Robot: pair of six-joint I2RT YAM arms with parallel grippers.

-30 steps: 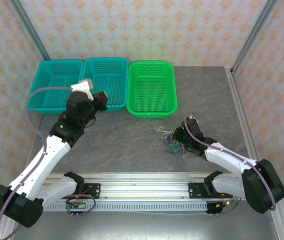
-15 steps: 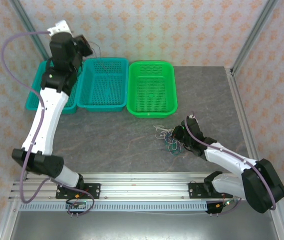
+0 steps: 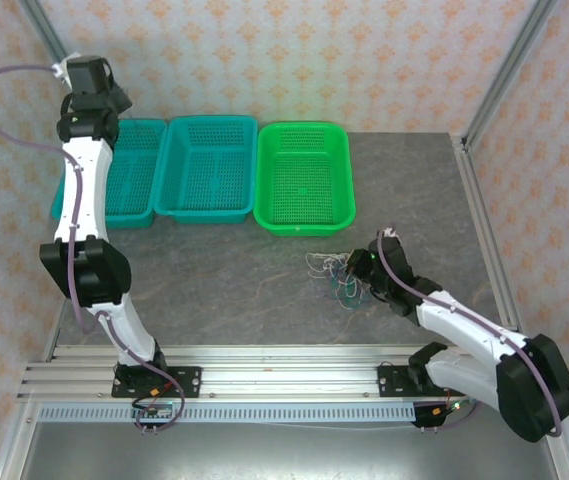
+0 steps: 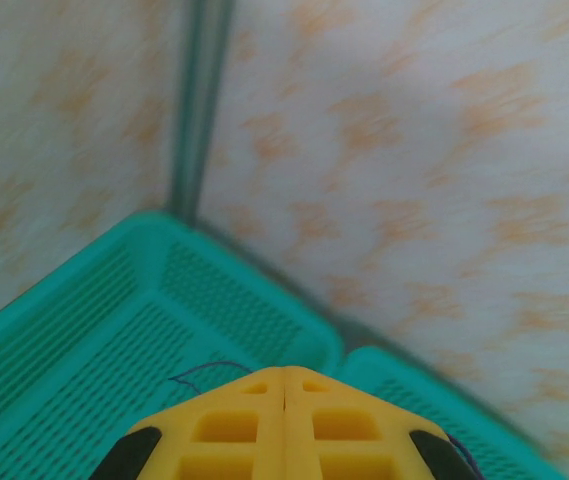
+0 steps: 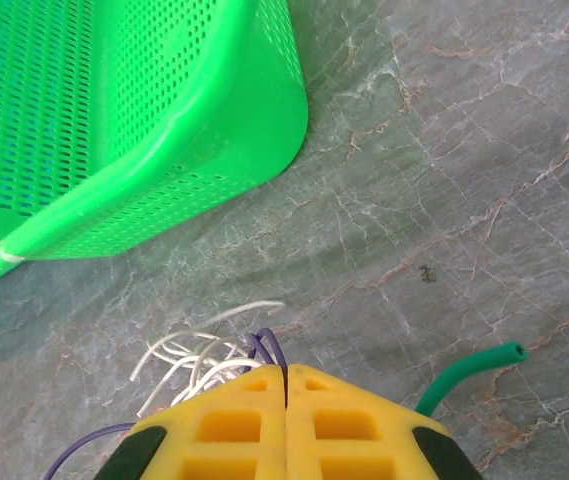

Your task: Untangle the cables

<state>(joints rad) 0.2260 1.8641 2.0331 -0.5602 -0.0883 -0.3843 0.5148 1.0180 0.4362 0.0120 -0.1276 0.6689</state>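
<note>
The cables (image 3: 336, 276) lie in a small tangle of white, purple and green wires on the grey table, in front of the green basket (image 3: 304, 228). My right gripper (image 3: 360, 266) sits low at the tangle's right edge. In the right wrist view it (image 5: 285, 372) is shut on a purple cable loop (image 5: 269, 348), with white cables (image 5: 199, 352) fanned to the left and a green cable (image 5: 469, 372) to the right. My left gripper (image 3: 116, 103) is raised high over the far-left teal basket (image 3: 104, 218). It (image 4: 284, 372) is shut, and a thin purple cable (image 4: 204, 368) trails from under its fingers.
Three baskets line the back: two teal ones, left (image 4: 84, 320) and middle (image 3: 204, 214), and the green one (image 5: 144, 140) on the right. Metal frame posts and patterned walls close in the table. A rail (image 3: 274, 380) runs along the near edge.
The left arm has swung up and to the left, from high by the middle teal basket to still higher over the far-left one. The right gripper has stayed at the tangle, shifting only slightly.
</note>
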